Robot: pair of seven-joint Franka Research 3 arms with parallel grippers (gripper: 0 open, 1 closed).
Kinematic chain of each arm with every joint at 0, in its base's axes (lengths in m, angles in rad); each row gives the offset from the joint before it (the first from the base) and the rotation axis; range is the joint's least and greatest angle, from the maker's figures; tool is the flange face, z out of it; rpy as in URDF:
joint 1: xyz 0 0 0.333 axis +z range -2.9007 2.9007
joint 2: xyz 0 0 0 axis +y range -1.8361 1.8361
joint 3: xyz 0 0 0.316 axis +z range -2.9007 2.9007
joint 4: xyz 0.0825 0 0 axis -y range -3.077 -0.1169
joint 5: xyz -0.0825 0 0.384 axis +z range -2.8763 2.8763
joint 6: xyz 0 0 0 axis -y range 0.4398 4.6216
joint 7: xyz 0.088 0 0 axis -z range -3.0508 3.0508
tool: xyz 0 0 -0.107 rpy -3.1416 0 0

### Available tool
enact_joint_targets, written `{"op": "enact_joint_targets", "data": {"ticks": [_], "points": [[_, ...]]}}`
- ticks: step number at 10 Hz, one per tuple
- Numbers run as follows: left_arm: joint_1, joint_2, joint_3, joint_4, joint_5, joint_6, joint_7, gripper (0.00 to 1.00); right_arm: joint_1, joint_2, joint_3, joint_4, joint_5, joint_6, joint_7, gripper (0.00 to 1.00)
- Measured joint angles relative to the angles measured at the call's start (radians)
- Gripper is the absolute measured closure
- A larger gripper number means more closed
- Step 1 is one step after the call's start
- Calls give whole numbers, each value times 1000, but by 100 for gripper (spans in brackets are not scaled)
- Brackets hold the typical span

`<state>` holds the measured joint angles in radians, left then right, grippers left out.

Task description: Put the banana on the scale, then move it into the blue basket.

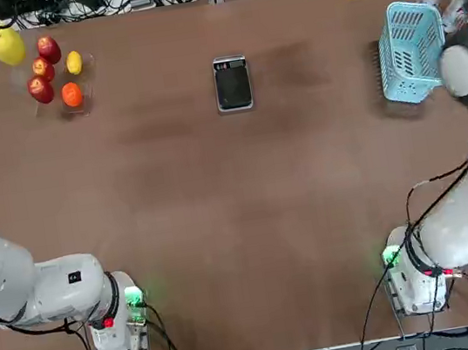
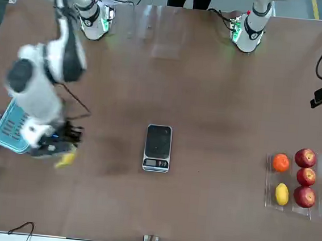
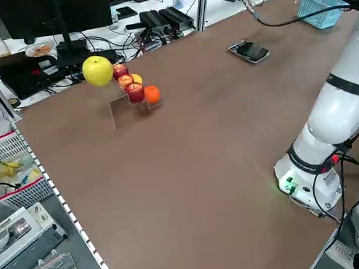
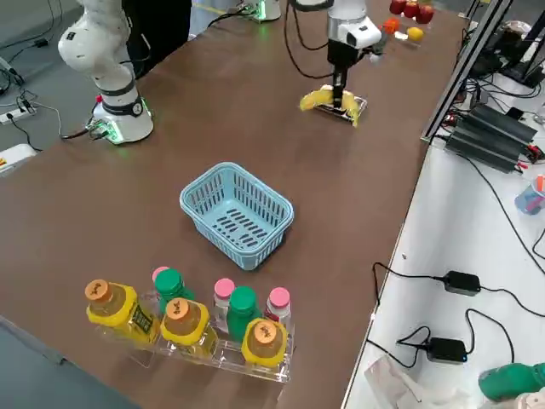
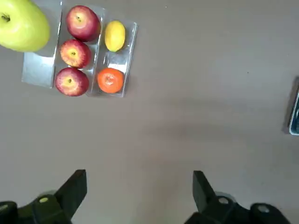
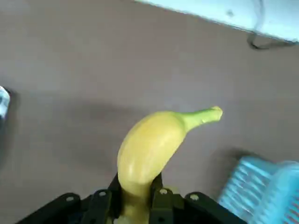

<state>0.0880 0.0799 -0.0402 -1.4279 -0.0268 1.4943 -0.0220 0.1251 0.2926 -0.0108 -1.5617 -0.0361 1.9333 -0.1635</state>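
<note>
Banana (image 6: 149,144) clenched in right pincer (image 6: 138,184), aloft over tabletop (image 1: 218,186), near blue basket (image 1: 412,51) and well apart from scale (image 1: 232,84); left pincer (image 5: 140,172) released, fingers wide apart, at tabletop's left side near fruit tray (image 5: 39,70)

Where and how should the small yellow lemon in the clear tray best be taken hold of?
I would grip the lemon around its middle, straight from above, one finger on each long side. It lies flat and is longer than wide, so its narrow width suits a pinch. The orange mandarin lies beyond one end, so closing on the ends looks less suitable.
</note>
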Motion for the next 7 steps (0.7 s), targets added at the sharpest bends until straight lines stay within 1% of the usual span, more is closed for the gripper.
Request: {"op": "enact_joint_targets", "data": {"ticks": [1, 2, 3, 4, 5, 7], "points": [[-3, 1, -8, 0, 0, 0, 0, 0, -101, -37, 27, -25, 1, -48, -114, 73], [-8, 1, -10, 1, 0, 0, -1, 0, -194, -49, 65, -41, 0, -72, -163, 73], [-10, 1, -12, 1, 0, 0, -2, 0, -272, -48, 93, -58, -1, -73, -174, 73], [-10, 1, -15, 1, 0, 0, -4, 0, -321, -46, 98, -81, -1, -66, -167, 73], [-10, 1, -18, 1, 0, 0, -5, 0, -346, -44, 83, -109, -2, -54, -148, 73], [-9, 1, -19, 2, 0, 0, -5, 0, -341, -40, 6, -158, 1, -22, -93, 78]]}}
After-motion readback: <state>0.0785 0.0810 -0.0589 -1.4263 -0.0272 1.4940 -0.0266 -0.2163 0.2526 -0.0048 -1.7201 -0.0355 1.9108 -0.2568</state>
